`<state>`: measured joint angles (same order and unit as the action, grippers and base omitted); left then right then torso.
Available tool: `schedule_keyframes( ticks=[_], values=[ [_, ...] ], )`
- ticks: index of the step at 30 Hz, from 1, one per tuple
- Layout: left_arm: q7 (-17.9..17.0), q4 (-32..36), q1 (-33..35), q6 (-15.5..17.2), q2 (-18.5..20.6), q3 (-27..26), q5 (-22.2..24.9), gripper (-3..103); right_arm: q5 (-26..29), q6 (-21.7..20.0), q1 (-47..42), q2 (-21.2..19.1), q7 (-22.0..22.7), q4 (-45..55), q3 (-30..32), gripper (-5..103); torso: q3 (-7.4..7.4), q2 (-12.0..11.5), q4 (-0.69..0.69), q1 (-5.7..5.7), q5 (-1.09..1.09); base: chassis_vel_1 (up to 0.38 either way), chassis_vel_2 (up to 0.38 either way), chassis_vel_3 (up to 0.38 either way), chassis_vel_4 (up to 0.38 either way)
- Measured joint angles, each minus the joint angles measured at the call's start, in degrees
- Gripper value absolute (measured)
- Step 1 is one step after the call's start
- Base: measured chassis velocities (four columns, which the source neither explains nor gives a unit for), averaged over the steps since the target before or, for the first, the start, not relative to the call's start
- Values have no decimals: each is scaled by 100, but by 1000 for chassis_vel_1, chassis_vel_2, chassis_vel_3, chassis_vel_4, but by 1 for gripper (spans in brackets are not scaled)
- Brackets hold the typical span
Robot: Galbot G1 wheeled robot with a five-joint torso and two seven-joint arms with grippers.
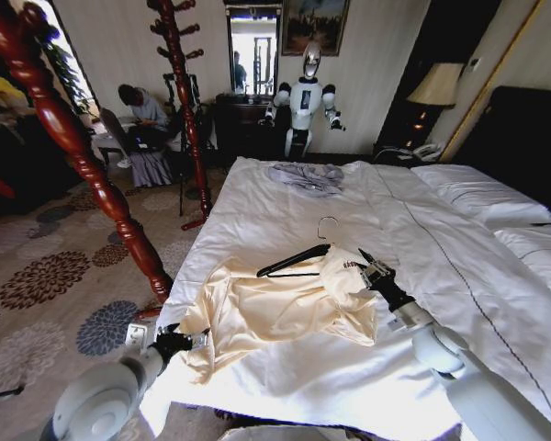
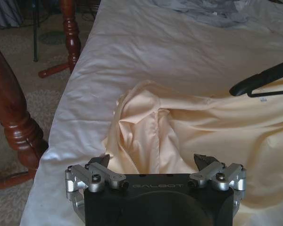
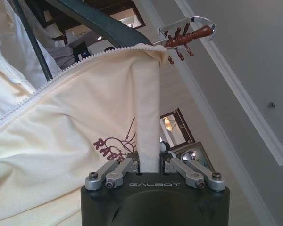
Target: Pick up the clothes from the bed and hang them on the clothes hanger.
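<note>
A: Where's the garment?

B: The pale cream-yellow shirt of thin soft fabric (image 1: 285,308) lies spread near the foot corner of the wide bed with the white duvet (image 1: 285,207). The slim black triangular hanger with a silver hook (image 1: 296,260) has one arm tucked into its collar end.

A: And the grippers?

B: The right gripper (image 3: 148,165) has its jaws clamped on a narrow fold of the cream fabric beside the zip edge. The left gripper (image 2: 154,165) hovers at the shirt's other end by the bed edge, jaws apart, nothing between them.

A: What could go wrong?

B: I'd judge the pinch is thin; a lift could let the fabric slide out. The hanger has only one arm inside the shirt, so pulling may tip it out. The reddish-brown turned wooden post (image 1: 69,138) stands near the left arm, and a wide swing could strike it.
</note>
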<state>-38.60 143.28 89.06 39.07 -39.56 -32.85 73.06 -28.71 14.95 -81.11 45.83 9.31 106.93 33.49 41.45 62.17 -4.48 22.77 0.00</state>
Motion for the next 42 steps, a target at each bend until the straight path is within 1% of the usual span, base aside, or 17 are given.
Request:
schedule_keyframes(
  ticks=[5, 8, 9, 10, 14, 15, 18, 19, 23, 24, 28, 29, 32, 33, 36, 38, 42],
  values=[
    [303, -384, -521, -236, 37, 113, 153, 100, 9, -5, 72, -54, 0, -3, -83, 19, 0, 0, 2, 0, 0, 0, 0, 0, 0],
    [342, -641, -922, -283, 14, 275, 302, 100, 22, -14, 129, -80, 0, -30, -149, 19, 0, 0, 4, 0, -1, 0, 0, 0, 0],
    [340, -852, -1287, -284, -8, 400, 456, 100, 31, -16, 164, -98, -3, -54, -187, 19, 0, 0, 3, 0, 0, 0, 0, 0, 0],
    [340, -852, -1287, -284, -8, 400, 456, 100, 31, -16, 164, -98, -3, -54, -187, 19, 0, 0, 3, 0, 0, 0, 0, 0, 0],
    [222, -1705, -2553, -234, -154, 915, 904, 100, 64, -18, 236, -159, -14, -123, -273, 19, 0, 0, 3, 0, 1, 0, 0, 0, 0],
    [222, -1705, -2553, -234, -154, 915, 904, 100, 64, -18, 236, -159, -14, -123, -273, 19, 0, 0, 3, 0, 1, 0, 0, 0, 0],
    [46, -2430, -3456, -178, -316, 1541, 1159, 100, 81, -18, 229, -197, -17, -141, -273, 19, 0, 0, 0, 0, 0, 0, 0, 0, 0],
    [46, -2430, -3456, -178, -316, 1541, 1159, 100, 81, -18, 229, -197, -17, -141, -273, 19, 0, 0, 0, 0, 0, 0, 0, 0, 0],
    [-207, -3407, -4561, -115, -831, 2289, 1507, 100, 101, -20, 250, -230, -22, -150, -280, 19, 1, 0, 1, 0, 1, 0, 0, 0, 0],
    [-207, -3407, -4561, -115, -831, 2289, 1507, 100, 101, -20, 250, -230, -22, -150, -280, 19, 1, 0, 1, 0, 1, 0, 0, 0, 0],
    [-571, -4207, -5252, -80, -1548, 2537, 1769, 100, 106, -24, 229, -269, -26, -153, -281, 19, 0, -1, 1, 1, 2, 0, 0, 0, 0],
    [-571, -4207, -5252, -80, -1548, 2537, 1769, 100, 106, -24, 229, -269, -26, -153, -281, 19, 0, -1, 1, 1, 2, 0, 0, 0, 0],
    [-703, -4836, -5642, -72, -2044, 2646, 1738, 101, 105, -25, 237, -290, -29, -160, -288, 19, 0, -1, 0, 1, 1, 0, 0, 0, 0],
    [-703, -4836, -5642, -72, -2044, 2646, 1738, 101, 105, -25, 237, -290, -29, -160, -288, 19, 0, -1, 0, 1, 1, 0, 0, 0, 0],
    [-726, -5427, -5904, -70, -2380, 2694, 1521, 98, 110, -36, 250, -314, -31, -157, -291, 19, 0, -1, 2, 1, 1, 0, 0, 0, 0],
    [-720, -5529, -5940, -69, -2428, 2702, 1459, 97, 113, -37, 244, -319, -31, -155, -291, 19, 0, 0, 2, 1, 1, 0, 0, 0, 0],
    [-551, -5914, -5970, -109, -2679, 2740, 995, 93, 116, -38, 226, -317, -37, -154, -290, 19, 0, 0, 2, 0, 1, 0, 0, 0, 0]
  ],
)
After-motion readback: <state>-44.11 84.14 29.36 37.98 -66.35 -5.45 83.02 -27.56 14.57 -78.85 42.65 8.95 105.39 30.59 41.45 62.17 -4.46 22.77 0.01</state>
